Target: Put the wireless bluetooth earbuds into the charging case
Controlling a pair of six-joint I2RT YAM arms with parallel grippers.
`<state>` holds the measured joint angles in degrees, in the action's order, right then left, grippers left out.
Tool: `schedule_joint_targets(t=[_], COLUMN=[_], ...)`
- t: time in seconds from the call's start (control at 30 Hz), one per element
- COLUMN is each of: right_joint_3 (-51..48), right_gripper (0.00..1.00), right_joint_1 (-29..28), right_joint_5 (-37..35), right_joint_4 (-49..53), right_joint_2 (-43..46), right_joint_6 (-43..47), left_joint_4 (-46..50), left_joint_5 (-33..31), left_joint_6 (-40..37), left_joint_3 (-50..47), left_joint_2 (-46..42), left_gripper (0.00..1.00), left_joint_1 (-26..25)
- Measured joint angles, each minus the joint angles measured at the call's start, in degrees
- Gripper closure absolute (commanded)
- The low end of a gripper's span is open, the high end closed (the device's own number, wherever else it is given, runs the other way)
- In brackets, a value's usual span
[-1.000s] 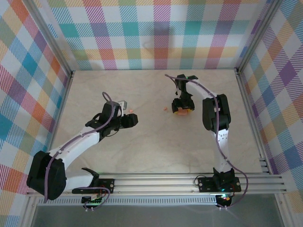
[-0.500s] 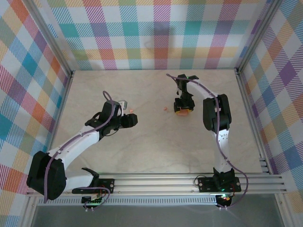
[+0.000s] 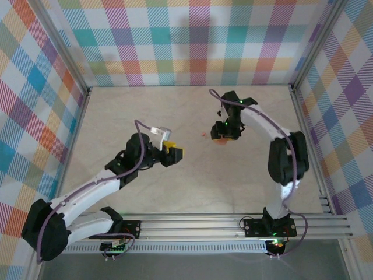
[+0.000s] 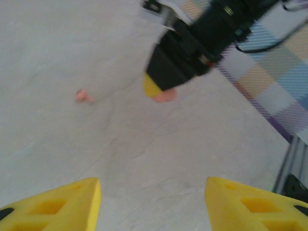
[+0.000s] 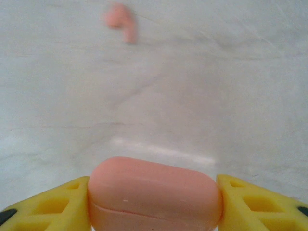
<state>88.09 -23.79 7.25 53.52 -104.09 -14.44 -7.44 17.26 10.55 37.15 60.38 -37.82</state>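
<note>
Your left gripper (image 4: 151, 186) is nearest the bases, hanging over the bare table (image 3: 192, 186) with its yellow fingers (image 4: 57, 204) spread wide and nothing between them. Further out and off to the right, your right gripper (image 3: 222, 136) is clamped on the pink case (image 5: 155, 192), one yellow finger pressed on each end. The case looks closed, with a seam running along its front. It sits low near the table, but I can't tell if it's actually touching. One pink earbud (image 5: 120, 23) lies loose on the table beyond the case and a bit to its left in the right wrist view, clearly apart from it. From overhead it's the little pink speck just left of the right gripper. Past all that is the plaid back wall (image 3: 192, 41)
</note>
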Motion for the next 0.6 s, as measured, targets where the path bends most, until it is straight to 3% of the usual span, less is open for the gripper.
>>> schedule_joint_targets(t=[0.1, 0.27, 0.6], right_joint_3=[0.0, -0.3, -4.4], right_gripper=[0.58, 0.59, 0.60], right_joint_1=[-4.9, -11.8, -17.2], right_joint_5=[1.6, 4.8, 4.5], right_joint_4=[-3.1, -9.2, -18.2], right_joint_2=[6.3, 11.6, 20.0], right_joint_6=[-1.4, -5.9, -15.2], left_joint_4=[-2.5, -9.3, -23.5], left_joint_5=[-3.5, -8.1, -9.1], left_joint_6=[-4.1, -7.5, -7.5], left_joint_3=[0.0, -2.7, -8.0], left_joint_2=[-2.8, -7.9, -5.0], left_gripper=[0.42, 0.41, 0.37], left_joint_1=[-3.8, -4.8, -4.9])
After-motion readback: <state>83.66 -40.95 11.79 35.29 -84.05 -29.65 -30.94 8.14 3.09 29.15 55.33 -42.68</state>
